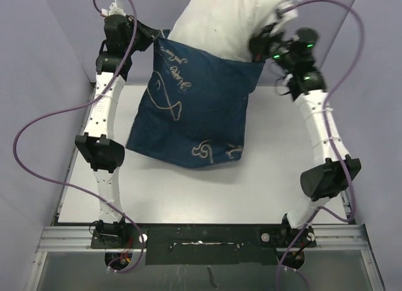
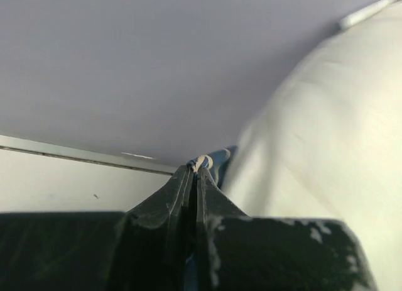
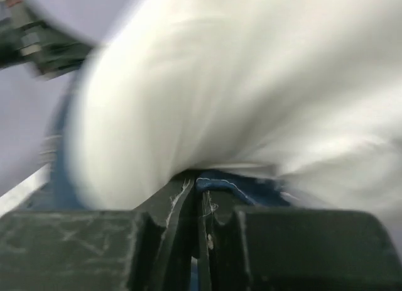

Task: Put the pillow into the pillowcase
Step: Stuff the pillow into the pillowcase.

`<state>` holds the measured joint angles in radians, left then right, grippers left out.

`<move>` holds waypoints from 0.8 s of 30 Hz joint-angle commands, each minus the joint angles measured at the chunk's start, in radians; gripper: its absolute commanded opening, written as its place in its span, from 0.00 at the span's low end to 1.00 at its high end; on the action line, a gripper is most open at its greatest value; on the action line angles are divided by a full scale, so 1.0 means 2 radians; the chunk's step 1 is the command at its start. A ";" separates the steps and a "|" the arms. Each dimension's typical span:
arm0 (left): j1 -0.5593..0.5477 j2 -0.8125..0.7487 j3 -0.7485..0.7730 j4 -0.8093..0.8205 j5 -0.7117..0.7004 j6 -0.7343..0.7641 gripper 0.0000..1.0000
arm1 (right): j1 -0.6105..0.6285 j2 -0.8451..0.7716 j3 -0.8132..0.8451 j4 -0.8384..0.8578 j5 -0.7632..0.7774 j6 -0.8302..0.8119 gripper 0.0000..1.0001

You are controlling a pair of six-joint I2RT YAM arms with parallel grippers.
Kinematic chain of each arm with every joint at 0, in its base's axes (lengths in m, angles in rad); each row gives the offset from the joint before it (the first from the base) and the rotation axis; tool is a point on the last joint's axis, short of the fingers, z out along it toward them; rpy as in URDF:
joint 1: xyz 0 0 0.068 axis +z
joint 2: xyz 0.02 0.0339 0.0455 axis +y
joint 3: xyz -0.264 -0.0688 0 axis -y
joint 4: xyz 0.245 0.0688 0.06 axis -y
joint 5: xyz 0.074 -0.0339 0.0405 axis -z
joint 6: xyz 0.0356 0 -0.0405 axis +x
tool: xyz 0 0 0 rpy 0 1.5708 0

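Note:
The navy pillowcase [image 1: 191, 105] with cream whale drawings hangs lifted over the table, its mouth upward and its bottom edge clear of the tabletop. The white pillow [image 1: 229, 21] stands partly inside it, its upper half sticking out above the mouth. My left gripper [image 1: 158, 38] is shut on the pillowcase's left mouth corner [image 2: 210, 160], and the pillow [image 2: 326, 146] bulges just to its right. My right gripper [image 1: 259, 52] is shut on the right mouth corner, where a blue hem [image 3: 242, 185] shows between the jaws under the blurred pillow [image 3: 251, 83].
The white tabletop [image 1: 251, 190] lies under the hanging case, with lavender walls at the back and both sides. Purple cables loop beside each arm. A black bar runs along the near edge between the arm bases.

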<state>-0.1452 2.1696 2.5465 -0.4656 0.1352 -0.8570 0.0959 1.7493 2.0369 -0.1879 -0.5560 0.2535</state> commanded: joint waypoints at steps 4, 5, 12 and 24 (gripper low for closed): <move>-0.017 -0.020 0.067 0.040 0.004 -0.004 0.00 | 0.346 -0.110 0.013 0.039 -0.052 -0.070 0.00; -0.015 -0.027 0.057 0.043 0.004 -0.003 0.00 | 0.295 -0.096 0.034 0.034 -0.048 -0.072 0.00; -0.007 -0.067 -0.003 0.078 0.005 0.000 0.00 | 0.101 -0.049 0.059 0.054 -0.034 0.006 0.00; -0.015 -0.067 -0.012 0.103 0.017 -0.013 0.00 | 0.078 -0.033 0.108 0.048 -0.049 0.044 0.00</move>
<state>-0.1875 2.1468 2.5141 -0.4458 0.1791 -0.8619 0.4500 1.7046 2.1567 -0.2810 -0.7017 0.2005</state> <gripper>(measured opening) 0.019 0.037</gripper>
